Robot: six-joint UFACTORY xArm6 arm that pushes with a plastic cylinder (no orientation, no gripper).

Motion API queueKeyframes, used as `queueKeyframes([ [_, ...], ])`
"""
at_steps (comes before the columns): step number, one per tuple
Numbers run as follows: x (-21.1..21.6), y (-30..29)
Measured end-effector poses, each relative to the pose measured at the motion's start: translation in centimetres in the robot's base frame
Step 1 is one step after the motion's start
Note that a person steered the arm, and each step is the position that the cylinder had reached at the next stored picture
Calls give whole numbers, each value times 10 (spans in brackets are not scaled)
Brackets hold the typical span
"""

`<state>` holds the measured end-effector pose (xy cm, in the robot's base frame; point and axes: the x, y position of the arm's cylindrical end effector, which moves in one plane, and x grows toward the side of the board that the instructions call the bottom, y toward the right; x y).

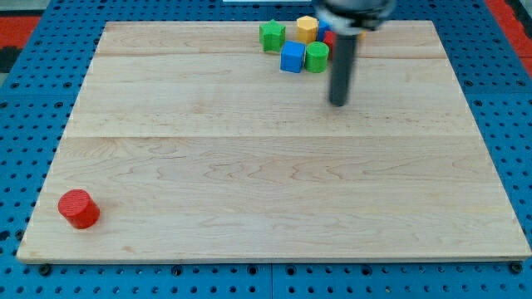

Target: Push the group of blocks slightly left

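Note:
A group of blocks sits near the view's top, right of centre: a green star-like block (272,36), a yellow hexagonal block (307,29), a blue cube (293,57), a green cylinder (317,56) and a red block (328,37) partly hidden behind the rod. My tip (338,103) rests on the wooden board (266,166), just below and to the right of the green cylinder, apart from it. The rod rises to the view's top edge.
A lone red cylinder (79,208) stands near the board's bottom left corner. The board lies on a blue perforated table (17,124) that shows on all sides.

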<state>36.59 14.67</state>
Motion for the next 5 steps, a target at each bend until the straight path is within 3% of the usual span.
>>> queueKeyframes([
  [1,-74,23],
  [2,-121,35],
  [4,-100,-7],
  [5,-57,-42],
])
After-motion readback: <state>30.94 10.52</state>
